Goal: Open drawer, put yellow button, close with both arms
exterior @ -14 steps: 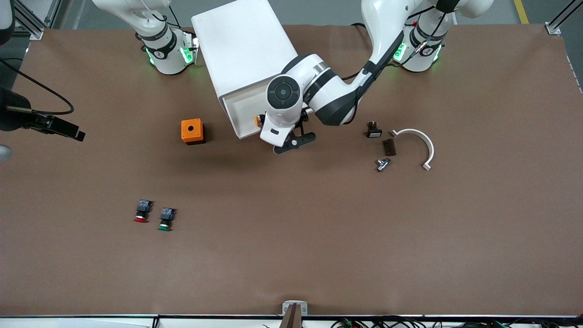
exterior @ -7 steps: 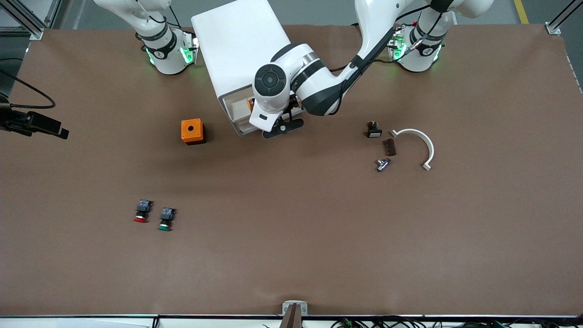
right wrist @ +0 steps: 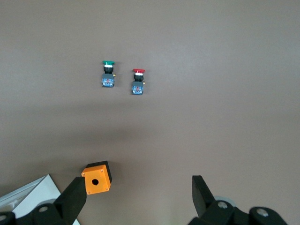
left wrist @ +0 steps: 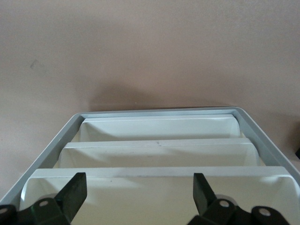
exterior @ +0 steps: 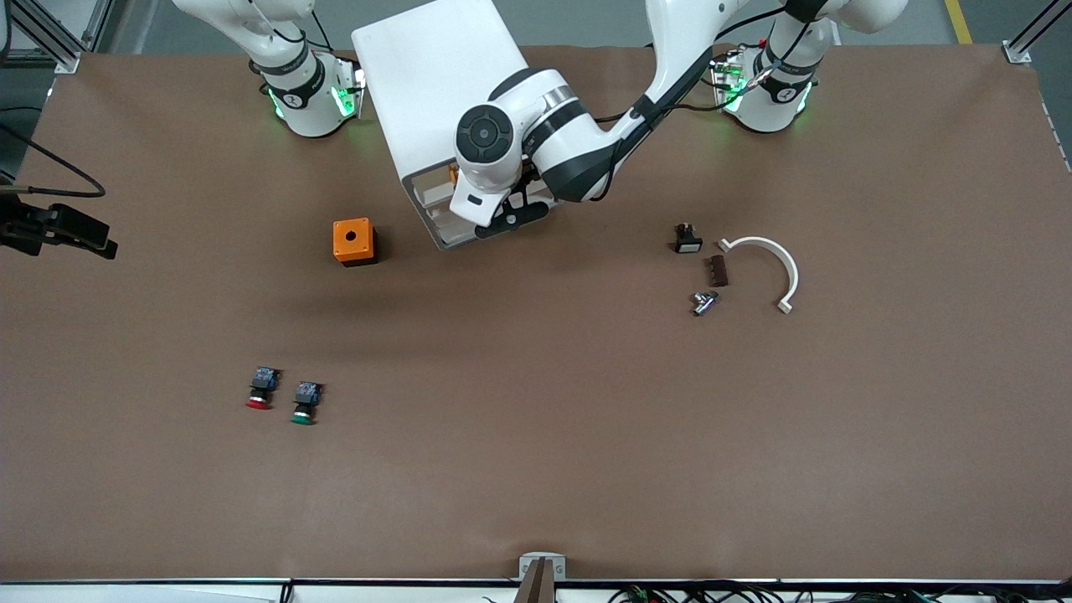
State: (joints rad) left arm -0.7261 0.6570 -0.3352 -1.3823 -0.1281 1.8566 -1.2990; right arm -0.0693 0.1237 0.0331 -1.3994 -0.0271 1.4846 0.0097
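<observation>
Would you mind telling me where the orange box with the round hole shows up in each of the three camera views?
Front view: the orange box stands on the table beside the white cabinet, toward the right arm's end.
Left wrist view: not in it; only the cabinet's drawers show.
Right wrist view: the box sits low in the picture, next to the cabinet's corner.
Shared landmark: the white cabinet appears in all three views.

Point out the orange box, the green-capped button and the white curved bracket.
orange box (exterior: 353, 240), front view, on its top face beside the round hole.
green-capped button (exterior: 303, 404), front view, on its black body.
white curved bracket (exterior: 780, 257), front view, on the arc's bend.
</observation>
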